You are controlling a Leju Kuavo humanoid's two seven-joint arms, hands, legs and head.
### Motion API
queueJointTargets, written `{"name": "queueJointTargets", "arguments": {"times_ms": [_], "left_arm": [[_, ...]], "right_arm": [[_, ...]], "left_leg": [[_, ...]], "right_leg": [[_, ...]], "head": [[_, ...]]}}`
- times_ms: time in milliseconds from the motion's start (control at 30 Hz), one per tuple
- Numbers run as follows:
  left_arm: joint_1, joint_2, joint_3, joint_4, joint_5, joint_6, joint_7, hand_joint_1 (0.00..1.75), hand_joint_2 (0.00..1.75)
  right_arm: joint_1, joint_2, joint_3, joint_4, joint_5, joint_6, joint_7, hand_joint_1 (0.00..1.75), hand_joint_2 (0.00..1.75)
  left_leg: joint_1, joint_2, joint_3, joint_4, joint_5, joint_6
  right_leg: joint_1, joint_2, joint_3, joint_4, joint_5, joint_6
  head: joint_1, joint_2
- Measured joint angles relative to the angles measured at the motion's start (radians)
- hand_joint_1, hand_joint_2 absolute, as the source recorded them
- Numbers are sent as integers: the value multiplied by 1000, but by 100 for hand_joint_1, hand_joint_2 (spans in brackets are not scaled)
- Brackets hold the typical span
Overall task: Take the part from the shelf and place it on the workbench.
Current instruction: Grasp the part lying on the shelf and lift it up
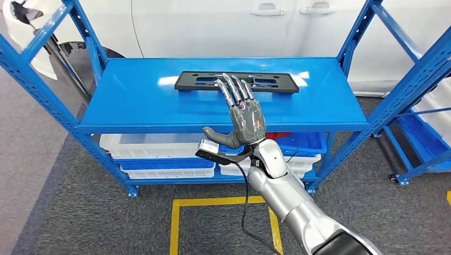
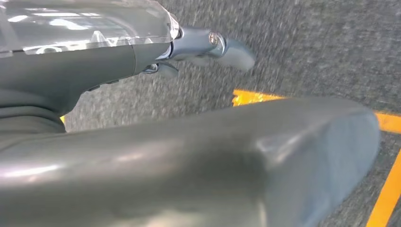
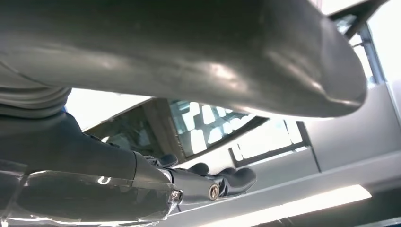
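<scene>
1. Flat black rectangular plastic part (image 1: 237, 82): lying at far centre of blue metal shelf (image 1: 133, 106).
2. Right hand (image 1: 245, 119): released, fingers spread, fingertips (image 1: 230, 81) over part's near edge.
3. Left hand (image 2: 203, 47): open and empty.

My shelf (image 1: 159, 106) is blue, its top board glossy. A flat black part (image 1: 202, 81) lies on it toward twelve o'clock. Below, white and blue bins (image 1: 159, 146) sit on a lower board.

car workshop | blue steel shelving (image 1: 223, 126) | white car (image 1: 239, 26) | yellow floor tape (image 1: 213, 201)
</scene>
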Motion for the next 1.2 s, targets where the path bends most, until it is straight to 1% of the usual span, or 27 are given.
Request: {"name": "queueJointTargets", "arguments": {"times_ms": [33, 100, 167, 200, 267, 300, 333, 367, 400, 433, 467, 500, 567, 600, 667, 733, 767, 800, 833, 867, 933, 967, 1000, 1067, 1133, 1167, 1200], "left_arm": [[-1, 0, 0, 1, -1, 0, 0, 0, 0], [-3, 2, 2, 0, -4, -1, 1, 0, 0], [-5, 4, 4, 0, -9, -3, 1, 0, 0], [-6, 3, 5, 0, -13, -4, 1, 0, 0], [-4, 5, 9, 0, -20, -3, 2, 0, 0], [-2, 5, 12, 0, -23, -3, 2, 0, 0], [0, 6, 15, 0, -26, -3, 2, 0, 0], [2, 6, 18, 0, -29, -3, 2, 0, 0], [3, 6, 21, 0, -32, -3, 2, 0, 0], [3, 7, 22, 0, -35, -3, 2, 0, 0], [2, 7, 23, 0, -38, -3, 2, 0, 0], [0, 7, 24, 1, -40, -3, 2, 0, 0], [-3, 7, 24, 1, -46, -3, 2, 0, 0], [-3, 7, 24, 1, -50, -3, 2, 0, 0], [-6, 7, 24, 1, -56, -1, 3, 0, 0], [-11, 7, 25, 1, -61, 0, 5, 0, 0], [-12, 7, 25, 1, -64, 1, 6, 0, 0], [-13, 7, 25, 1, -66, 1, 7, 0, 0], [-13, 7, 26, 1, -69, 1, 8, 0, 0], [-13, 7, 26, 1, -72, 1, 10, 0, 0], [-14, 6, 27, 1, -78, 1, 13, 0, 0], [-16, 6, 27, 1, -81, 1, 14, 0, 0], [-18, 6, 27, 1, -84, 1, 15, 0, 0], [-22, 6, 27, 1, -90, 0, 18, 0, 0], [-26, 6, 27, 1, -97, 0, 20, 0, 0], [-28, 6, 27, 1, -100, 0, 21, 0, 0], [-30, 5, 27, 1, -103, -1, 21, 0, 0]], "right_arm": [[0, 0, -3, 3, 4, -1, 5, 0, 0], [-1, -1, -18, 9, 19, -11, 21, 0, 0], [-4, -1, -44, 19, 29, -29, 35, 0, 0], [-4, -2, -61, 28, 28, -37, 36, 0, 0], [-1, -4, -101, 50, 17, -46, 23, 0, 0], [3, -6, -124, 60, 11, -48, 13, 0, 0], [5, -7, -148, 69, 7, -50, 4, 0, 0], [7, -9, -171, 76, 5, -51, -2, 0, 0], [8, -11, -191, 81, 4, -51, -6, 0, 0], [8, -12, -209, 85, 4, -51, -11, 0, 0], [9, -14, -224, 88, 4, -51, -15, 0, 0], [11, -15, -236, 89, 5, -50, -21, 0, 0], [18, -17, -254, 91, 10, -48, -33, 0, 0], [21, -17, -260, 91, 13, -43, -38, 0, 0], [25, -16, -263, 91, 15, -20, -50, 0, 87], [33, -15, -264, 91, 7, 22, -65, 0, 175], [40, -13, -264, 91, 4, 42, -72, 0, 175], [47, -11, -264, 92, 5, 57, -75, 0, 175], [52, -8, -263, 93, 10, 65, -76, 0, 175], [54, -5, -261, 94, 19, 70, -74, 0, 175], [51, -2, -255, 97, 41, 72, -65, 0, 175], [47, 0, -251, 99, 51, 73, -60, 0, 175], [43, 2, -247, 102, 61, 74, -55, 0, 175], [31, 4, -234, 114, 88, 86, -49, 0, 175], [16, 7, -214, 132, 130, 104, -41, 0, 175], [6, 9, -201, 144, 156, 110, -34, 0, 175], [-4, 12, -187, 157, 186, 112, -24, 0, 175]], "left_leg": [[0, 1, 2, -3, -3, -5], [-1, 3, 12, -8, -11, -14], [0, 4, -5, 42, -36, -26], [4, 3, -35, 99, -58, -32], [13, 3, -118, 231, -95, -47], [18, 4, -148, 266, -92, -53], [22, 4, -160, 264, -67, -59], [27, 4, -153, 221, -23, -64], [31, 5, -133, 152, 28, -69], [33, 5, -110, 88, 64, -71], [34, 5, -90, 38, 83, -65], [33, 4, -81, 12, 85, -57], [30, 4, -78, 4, 71, -35], [30, 3, -76, 3, 70, -28], [31, 4, -68, -1, 66, -14], [29, 4, -61, -3, 60, -5], [28, 3, -58, -2, 57, -2], [27, 2, -54, -2, 53, -1], [26, 1, -49, -1, 48, 0], [25, 0, -42, -1, 43, -1], [22, -1, -24, -2, 30, -4], [20, -2, -18, -2, 25, -8], [19, -3, -15, -2, 21, -13], [19, -2, -13, -7, 16, -24], [20, 1, -11, -1, 6, -35], [20, 2, -20, 22, -8, -39], [21, 2, -43, 69, -31, -42]], "right_leg": [[2, 0, 5, -8, -5, -1], [-6, 1, 24, -31, -9, 2], [-17, 0, 52, -55, -11, 3], [-19, -1, 61, -61, -15, 4], [-23, -1, 74, -63, -24, 5], [-25, -1, 80, -62, -30, 8], [-27, 1, 87, -61, -37, 11], [-31, 2, 95, -58, -45, 16], [-33, 3, 102, -53, -55, 22], [-34, 5, 106, -47, -64, 30], [-33, 6, 106, -41, -72, 36], [-31, 7, 104, -37, -76, 42], [-30, 8, 101, -35, -81, 53], [-32, 8, 102, -32, -85, 59], [-36, 5, 81, 16, -112, 68], [-37, 3, 11, 143, -160, 72], [-37, 3, -31, 211, -180, 73], [-37, 3, -64, 256, -184, 73], [-36, 3, -80, 265, -167, 71], [-36, 3, -75, 232, -132, 67], [-31, 3, -24, 97, -45, 53], [-28, 2, 3, 36, -20, 47], [-24, 2, 19, -1, -11, 43], [-20, 2, 27, -21, -20, 38], [-25, 3, 37, -32, -21, 32], [-29, 3, 44, -39, -22, 27], [-31, 3, 50, -43, -23, 23]], "head": [[0, 0], [0, 0], [0, 0], [0, 0], [0, 0], [0, 0], [0, 0], [0, 0], [0, 0], [0, 0], [0, 0], [0, 0], [0, 0], [0, 0], [0, 0], [0, 0], [0, 0], [0, 0], [0, 0], [0, 0], [0, 0], [0, 0], [0, 0], [0, 0], [0, 0], [0, 0], [0, 0]]}}
